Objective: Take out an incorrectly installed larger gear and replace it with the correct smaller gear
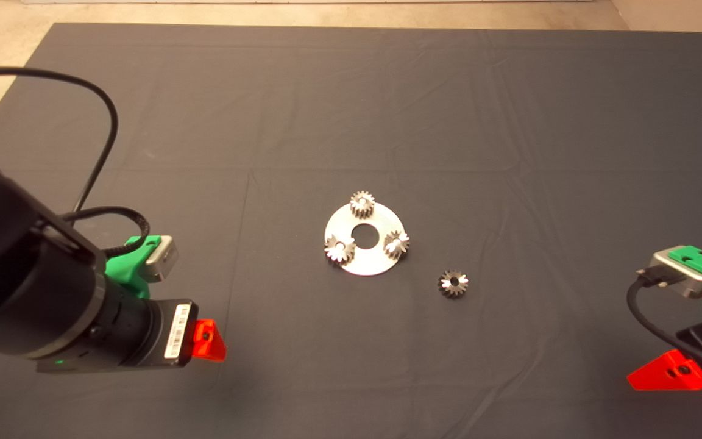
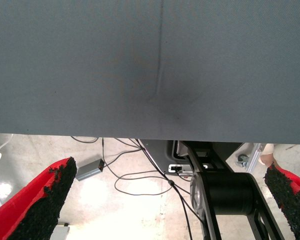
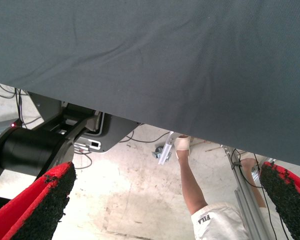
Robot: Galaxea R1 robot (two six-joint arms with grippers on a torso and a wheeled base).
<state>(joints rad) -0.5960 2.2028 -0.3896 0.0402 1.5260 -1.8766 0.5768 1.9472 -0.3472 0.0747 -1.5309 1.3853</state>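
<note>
Between both hands, nearer the right hand [image 1: 668,372] (fingers apart, like the left hand [image 1: 208,341]), lies the small dark-toothed, shiny-topped gear [image 1: 453,283], well apart.

Mat [image 3: 150,60], leg [image 3: 192,185] (upside down).

Mat [image 1: 387,110]: dark matt woven cloth, faintly creased, lying over the whole table. Round plate [image 1: 370,259] near mat centre: bright smooth sheet metal, glossy; the three gears on it, e.g. [image 1: 362,203], and the smaller gear [image 1: 453,283] lying loose toward the mat's right edge are steel with shiny top faces and duller grey toothed sides. Left gripper [image 2: 165,200] and right gripper [image 3: 165,200]: glossy red plastic fingers [image 2: 20,205] faced with rough, crumbly black pads [image 3: 285,200], on black bodies with green plastic camera mounts; floor beyond the mat is pale, smooth, slightly reflective.
</note>
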